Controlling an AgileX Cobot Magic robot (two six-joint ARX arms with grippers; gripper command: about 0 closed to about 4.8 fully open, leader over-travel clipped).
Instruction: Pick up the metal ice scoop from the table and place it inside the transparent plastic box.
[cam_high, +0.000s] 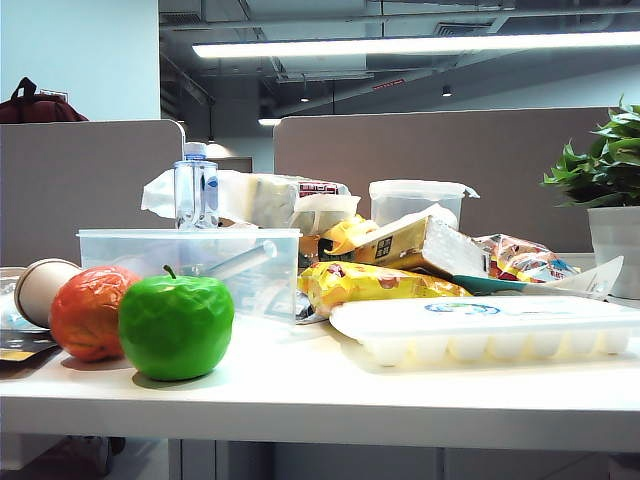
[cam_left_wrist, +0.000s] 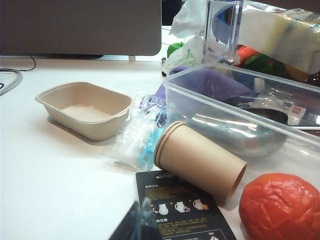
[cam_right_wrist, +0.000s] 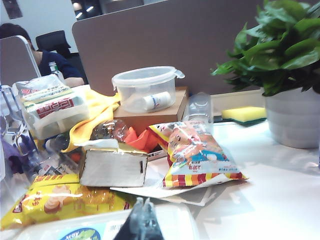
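- Scoop (cam_left_wrist: 240, 132): lay inside the clear box (cam_left_wrist: 210, 95), its shiny bowl against the near wall in the left wrist view. The outside view showed only its handle (cam_high: 243, 260) slanting behind the frosted front wall of that box (cam_high: 130, 250).
- Left gripper (cam_left_wrist: 137, 225): a dark tip at the picture's edge, above a black printed card (cam_left_wrist: 185, 210). Whether its jaws were clenched or released could not be told.
- Right gripper (cam_right_wrist: 145, 220): dark tip with jaws clenched and nothing between them, over the white ice tray (cam_right_wrist: 100, 227). Neither gripper appeared in the outside view.
- Left wrist view: a beige pulp tray (cam_left_wrist: 85, 107), a plastic wrapper (cam_left_wrist: 137, 135) and a paper cup (cam_left_wrist: 200, 160) on its side, touching the box wall, beside an orange ball (cam_left_wrist: 282, 207).
- Right wrist view: a lidded tub (cam_right_wrist: 145, 90) on a cardboard box, a snack bag (cam_right_wrist: 197, 155), a yellow sponge (cam_right_wrist: 245, 113).
- Outside view: a green apple (cam_high: 176, 325) and the orange ball (cam_high: 88, 312) stood just before the box, near the counter (cam_high: 320, 400) front edge. The ice tray (cam_high: 490, 330) lay right of them.
- Open room: bare counter beside the pulp tray, and between the snack bag and the plant pot (cam_right_wrist: 292, 117).
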